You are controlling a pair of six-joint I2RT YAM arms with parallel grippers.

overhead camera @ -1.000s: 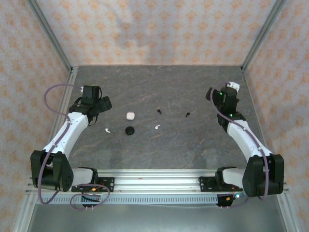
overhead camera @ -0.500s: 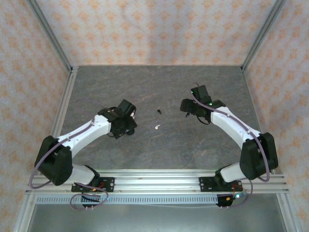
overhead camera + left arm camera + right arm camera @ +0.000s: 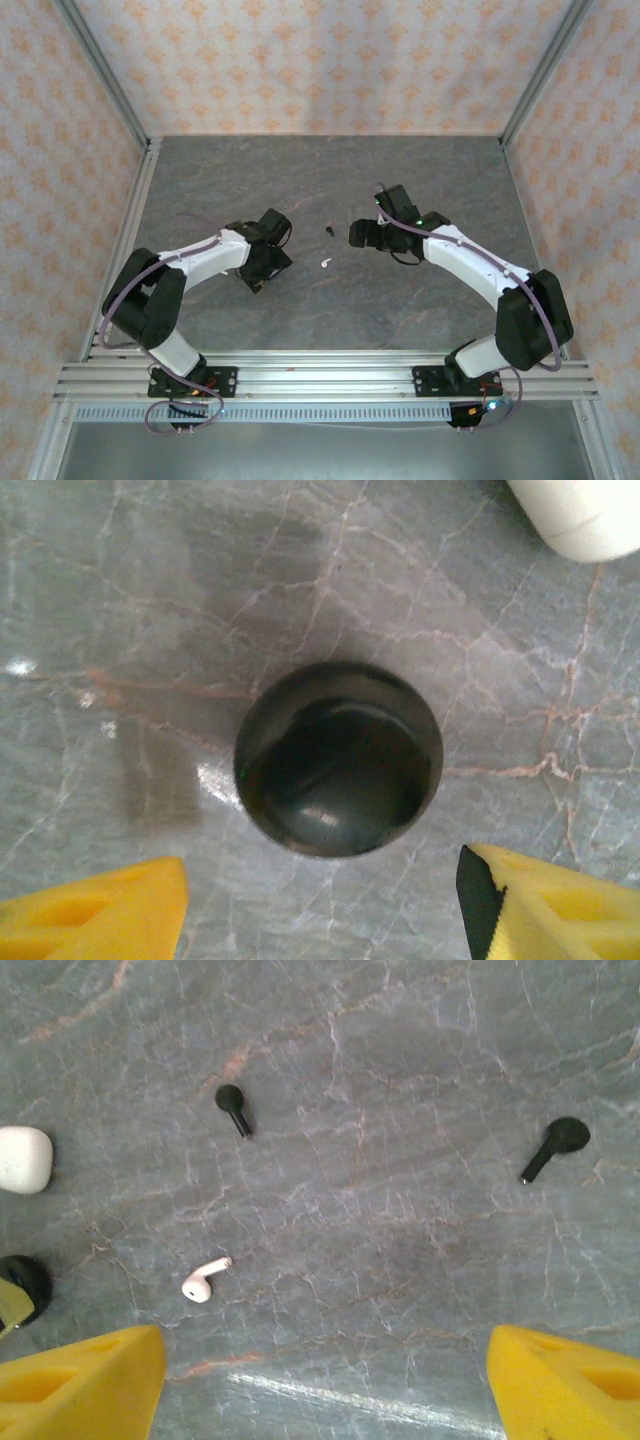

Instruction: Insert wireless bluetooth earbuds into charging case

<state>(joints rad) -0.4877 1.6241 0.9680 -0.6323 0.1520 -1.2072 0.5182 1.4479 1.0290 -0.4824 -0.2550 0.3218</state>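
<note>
Left gripper [image 3: 322, 905] is held directly over the black round case [image 3: 338, 757], with its jaws spread wider than the case and nothing gripped; it is likely being lined up to seize or steady the case. White case [image 3: 590, 515] is seen at the upper right corner, apart from it. Right gripper [image 3: 325, 1360] is held wide open and empty above the table [image 3: 400, 1020], presumably to pick a target. White earbud [image 3: 203, 1280] lies lower left, its long axis diagonal and stem pointed up-right. One black earbud [image 3: 233, 1105] lies upper left, stem pointed down-right. The other black earbud [image 3: 555, 1143] lies at right, stem pointed down-left. None of these is seated in a case.
</note>
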